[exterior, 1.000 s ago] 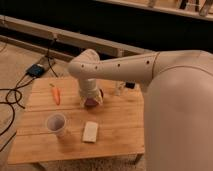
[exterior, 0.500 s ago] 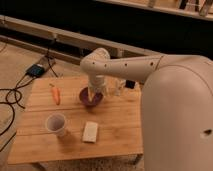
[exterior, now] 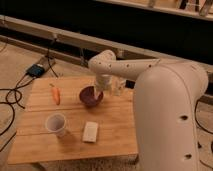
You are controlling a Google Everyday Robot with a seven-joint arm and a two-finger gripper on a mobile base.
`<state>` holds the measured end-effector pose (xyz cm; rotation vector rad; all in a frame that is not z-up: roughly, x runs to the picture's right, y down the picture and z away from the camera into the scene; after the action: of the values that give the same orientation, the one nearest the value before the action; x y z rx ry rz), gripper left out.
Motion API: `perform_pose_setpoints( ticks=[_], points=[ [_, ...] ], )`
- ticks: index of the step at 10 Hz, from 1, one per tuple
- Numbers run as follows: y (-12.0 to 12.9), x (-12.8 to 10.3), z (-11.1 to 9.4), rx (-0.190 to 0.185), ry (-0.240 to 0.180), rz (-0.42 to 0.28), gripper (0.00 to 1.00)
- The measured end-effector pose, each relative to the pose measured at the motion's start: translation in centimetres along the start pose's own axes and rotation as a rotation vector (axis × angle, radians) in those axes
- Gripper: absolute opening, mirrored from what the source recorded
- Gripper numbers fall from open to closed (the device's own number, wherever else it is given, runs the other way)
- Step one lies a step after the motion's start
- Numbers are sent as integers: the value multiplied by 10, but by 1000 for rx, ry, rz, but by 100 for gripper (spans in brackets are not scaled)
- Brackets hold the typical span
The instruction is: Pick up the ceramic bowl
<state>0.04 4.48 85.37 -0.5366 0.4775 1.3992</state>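
On the left of the desk [exterior: 117, 131] lay a carrot [exterior: 56, 93], with a white cup [exterior: 56, 123] below it, toward the lower left of the frame. A white block [exterior: 90, 131] lay flat at lower centre. The ceramic bowl [exterior: 89, 98] sat upright at mid-frame. My pincer [exterior: 98, 89] hung at the bowl's right rim, partly open.

The end effector [exterior: 100, 86], over the ceramic bowl [exterior: 88, 98], hides its right rim; the arm [exterior: 131, 68] overlaps the table [exterior: 116, 126].
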Motion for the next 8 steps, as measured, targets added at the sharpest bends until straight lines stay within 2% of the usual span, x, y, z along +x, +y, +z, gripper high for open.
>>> perform_pose_setpoints(
  ticks=[3, 6, 8],
  points=[
    [-11, -18, 21, -1, 11, 45, 65],
    [-8, -34, 41, -32, 25, 67, 65],
    [-3, -38, 55, -49, 49, 76, 65]
  ],
)
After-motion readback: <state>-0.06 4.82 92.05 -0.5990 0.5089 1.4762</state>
